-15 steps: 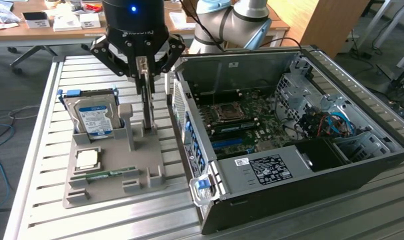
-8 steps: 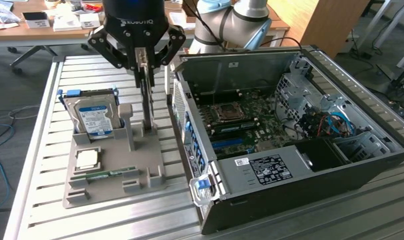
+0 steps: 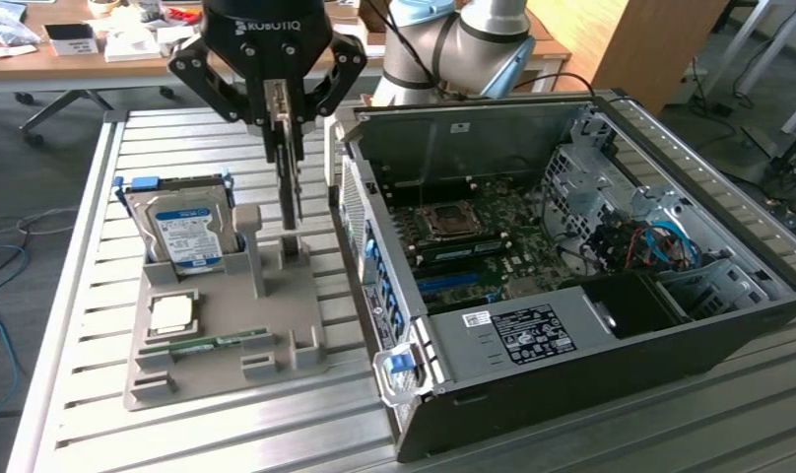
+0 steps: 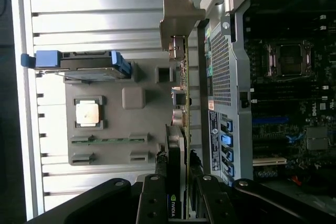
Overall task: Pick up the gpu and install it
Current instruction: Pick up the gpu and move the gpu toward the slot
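Green circuit board, seen edge-on, with a black cooler on one face and a bent silver metal bracket (image 4: 178,14) at one end: that is the one gpu (image 3: 291,187) (image 4: 182,114), and it is hanging upright from the single black, jointed hand (image 3: 284,118) (image 4: 181,203). The hand is pinching the card, one finger pressing on each flat face. In the exterior view the card's lower end lines up with an upright post of the grey moulded plastic holder (image 3: 280,365) (image 4: 115,119), just beside the case; I cannot tell whether it is touching the post.

The holder is carrying three other parts. One silver hard drive with a blue-and-white label and blue plastic end clips (image 3: 181,232) (image 4: 84,62) is standing on edge in its slot. One square, metal-capped processor chip (image 3: 172,313) (image 4: 87,114) is lying flat in a recess. One narrow green memory stick (image 3: 221,342) (image 4: 107,140) is resting in a slot near the holder's edge.

All of this is sitting on a ribbed aluminium tabletop (image 3: 70,325) (image 4: 105,3). At the exterior view's right, one black and grey steel computer case (image 3: 713,325) (image 4: 220,66) is lying with its side off, showing a dark green motherboard (image 3: 491,227) (image 4: 294,93). One silver-grey arm (image 3: 464,39) is rising behind it.
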Robot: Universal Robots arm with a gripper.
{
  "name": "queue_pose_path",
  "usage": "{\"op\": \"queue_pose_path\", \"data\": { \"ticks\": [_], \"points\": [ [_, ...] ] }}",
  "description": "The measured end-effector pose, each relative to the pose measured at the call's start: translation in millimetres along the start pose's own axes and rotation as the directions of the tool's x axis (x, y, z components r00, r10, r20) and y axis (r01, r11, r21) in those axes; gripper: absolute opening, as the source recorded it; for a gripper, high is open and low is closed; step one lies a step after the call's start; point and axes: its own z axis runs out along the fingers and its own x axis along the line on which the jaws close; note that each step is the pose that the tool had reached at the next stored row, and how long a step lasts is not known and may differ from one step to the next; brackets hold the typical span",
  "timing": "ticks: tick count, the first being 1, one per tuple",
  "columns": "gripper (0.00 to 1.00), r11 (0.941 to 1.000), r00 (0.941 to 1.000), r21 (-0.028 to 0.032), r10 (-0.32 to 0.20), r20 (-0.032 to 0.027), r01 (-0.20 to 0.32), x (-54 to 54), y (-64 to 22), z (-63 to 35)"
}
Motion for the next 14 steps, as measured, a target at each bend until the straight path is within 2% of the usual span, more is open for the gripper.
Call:
{"op": "queue_pose_path", "data": {
  "ticks": [14],
  "points": [
    [0.27, 1.0000, 1.0000, 0.0001, 0.000, -0.0002, 0.000, -1.0, 0.3, -3.2]
  ]
}}
